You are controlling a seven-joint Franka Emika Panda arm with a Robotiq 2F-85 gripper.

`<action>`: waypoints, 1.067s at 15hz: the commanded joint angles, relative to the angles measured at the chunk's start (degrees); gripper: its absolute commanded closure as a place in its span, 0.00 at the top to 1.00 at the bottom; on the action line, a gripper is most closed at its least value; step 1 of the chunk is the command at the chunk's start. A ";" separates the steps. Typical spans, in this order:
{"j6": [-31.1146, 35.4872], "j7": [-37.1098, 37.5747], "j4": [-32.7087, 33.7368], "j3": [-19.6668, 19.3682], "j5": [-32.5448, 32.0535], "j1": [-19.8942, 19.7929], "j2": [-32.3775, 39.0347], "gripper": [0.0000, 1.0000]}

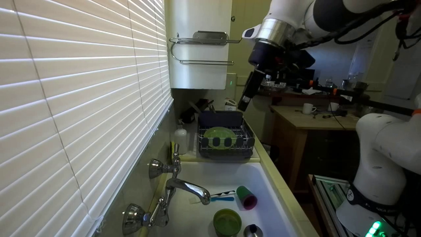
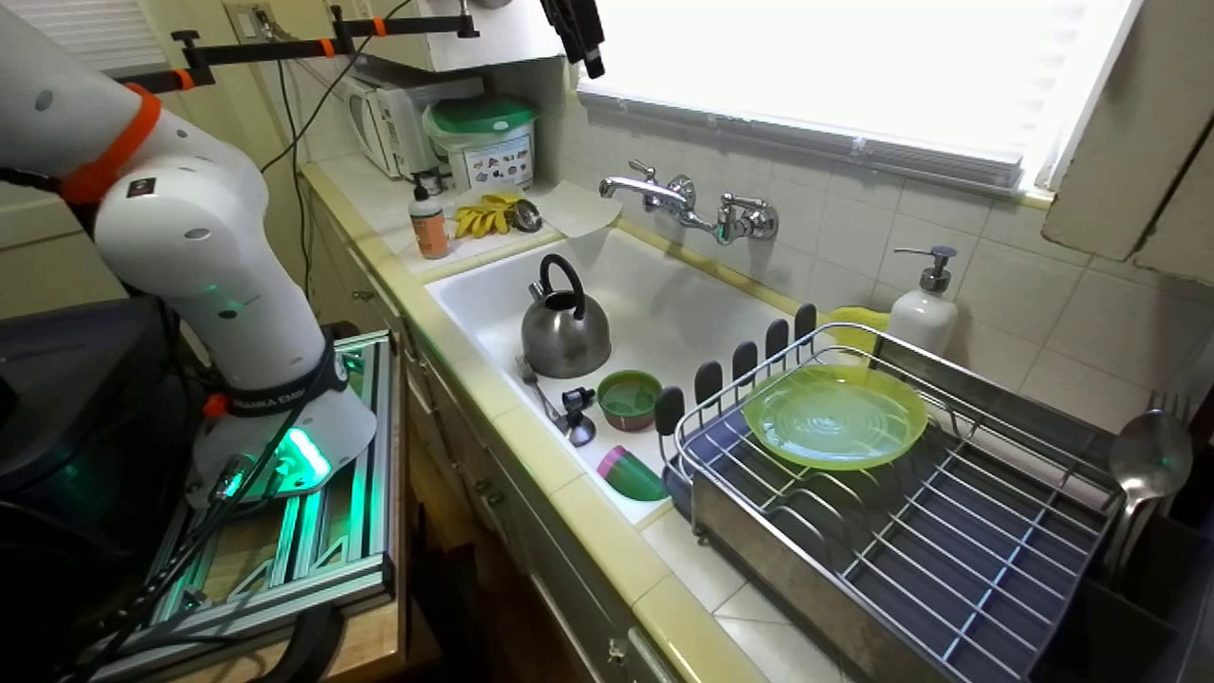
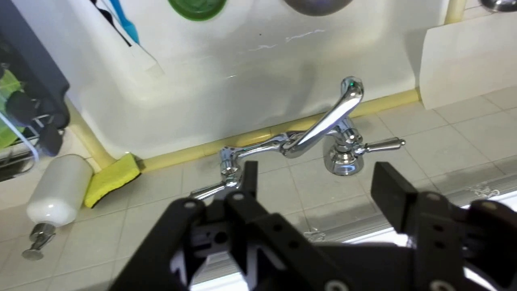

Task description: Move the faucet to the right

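The chrome faucet (image 1: 190,187) is mounted on the tiled wall, its long spout reaching over the white sink. It shows in an exterior view (image 2: 654,190) with its spout pointing out over the sink's far part. In the wrist view the faucet (image 3: 325,123) has its spout slanting up and right, between two valve handles. My gripper (image 3: 317,173) is open, with nothing between its fingers. In an exterior view the gripper (image 1: 244,102) hangs in the air well above the sink, apart from the faucet. It shows partly at the top edge in an exterior view (image 2: 590,64).
The sink (image 2: 465,304) holds a kettle (image 2: 567,337), a green bowl (image 2: 630,398), a green cup (image 2: 635,474) and utensils. A dish rack (image 2: 958,560) with a green plate (image 2: 835,417) and a soap dispenser (image 2: 922,318) stand beside it. Window blinds (image 1: 82,98) border the faucet wall.
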 commanded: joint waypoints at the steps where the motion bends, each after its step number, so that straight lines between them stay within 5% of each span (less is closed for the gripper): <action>1: 1.74 -0.94 6.32 0.90 3.40 2.96 10.48 0.44; 7: 0.06 -6.43 12.92 2.78 7.19 6.62 22.06 0.01; 8: 2.23 -2.92 10.00 3.61 4.60 5.06 18.26 0.15; 10: 2.23 -4.55 11.30 3.83 5.65 5.82 21.05 0.02; 16: 4.17 -7.85 11.90 3.16 6.62 5.74 23.41 0.00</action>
